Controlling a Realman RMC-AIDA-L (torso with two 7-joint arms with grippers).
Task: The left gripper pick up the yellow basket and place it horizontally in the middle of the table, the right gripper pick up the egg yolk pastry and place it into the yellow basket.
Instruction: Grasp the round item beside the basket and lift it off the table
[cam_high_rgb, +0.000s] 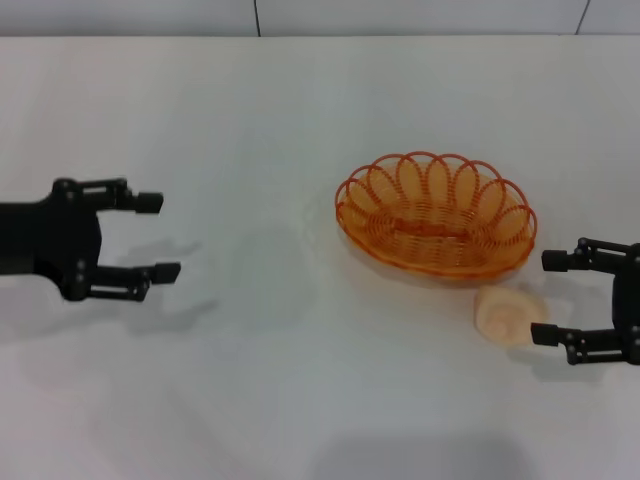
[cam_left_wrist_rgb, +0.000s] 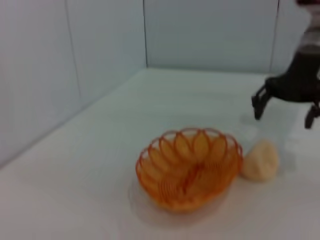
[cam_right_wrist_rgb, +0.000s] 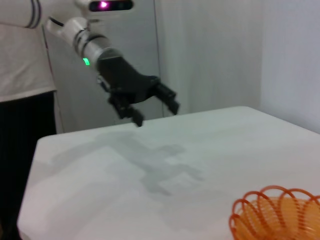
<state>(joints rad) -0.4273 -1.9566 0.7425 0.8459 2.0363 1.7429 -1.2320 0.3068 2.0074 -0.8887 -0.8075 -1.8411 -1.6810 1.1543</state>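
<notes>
The yellow basket (cam_high_rgb: 436, 213) lies lengthwise and empty on the white table (cam_high_rgb: 250, 380), right of centre. It also shows in the left wrist view (cam_left_wrist_rgb: 188, 169) and partly in the right wrist view (cam_right_wrist_rgb: 277, 215). The egg yolk pastry (cam_high_rgb: 508, 314) rests on the table just in front of the basket's right end, outside it; it also shows in the left wrist view (cam_left_wrist_rgb: 260, 160). My right gripper (cam_high_rgb: 552, 297) is open and empty, just right of the pastry. My left gripper (cam_high_rgb: 158, 236) is open and empty, far to the left above the table.
The table's far edge meets a pale wall (cam_high_rgb: 300, 15). In the right wrist view the left arm (cam_right_wrist_rgb: 90, 45) with its green light hovers over the table's far side.
</notes>
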